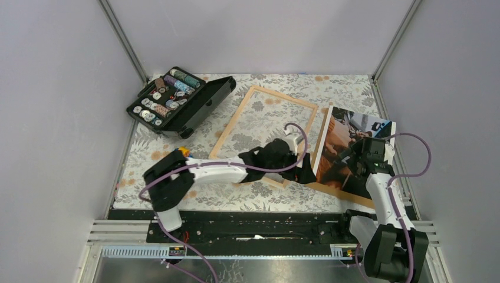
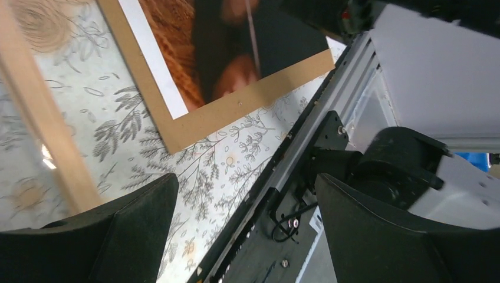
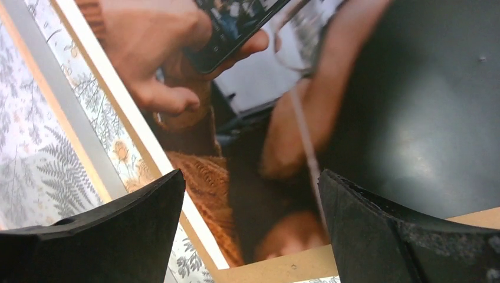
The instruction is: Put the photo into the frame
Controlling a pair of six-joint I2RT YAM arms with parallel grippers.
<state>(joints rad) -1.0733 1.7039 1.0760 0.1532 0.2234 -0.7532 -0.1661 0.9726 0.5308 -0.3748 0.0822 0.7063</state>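
The photo (image 1: 348,147) lies flat on the brown backing board (image 1: 342,191), just beside the right side of the frame (image 1: 230,127), which rests on the flowered worktop (image 1: 194,197). I judge the photo to be thin, light and glossy, so it can bend, slip or take marks. I would take hold of it at its white border near a corner, not on the dark middle. My right hand (image 3: 250,230) hovers over the photo with its jaws wide and nothing between them. My left hand (image 2: 247,236) is near the frame's near corner, also released and empty. I can read no brand, label or writing anywhere in these views.
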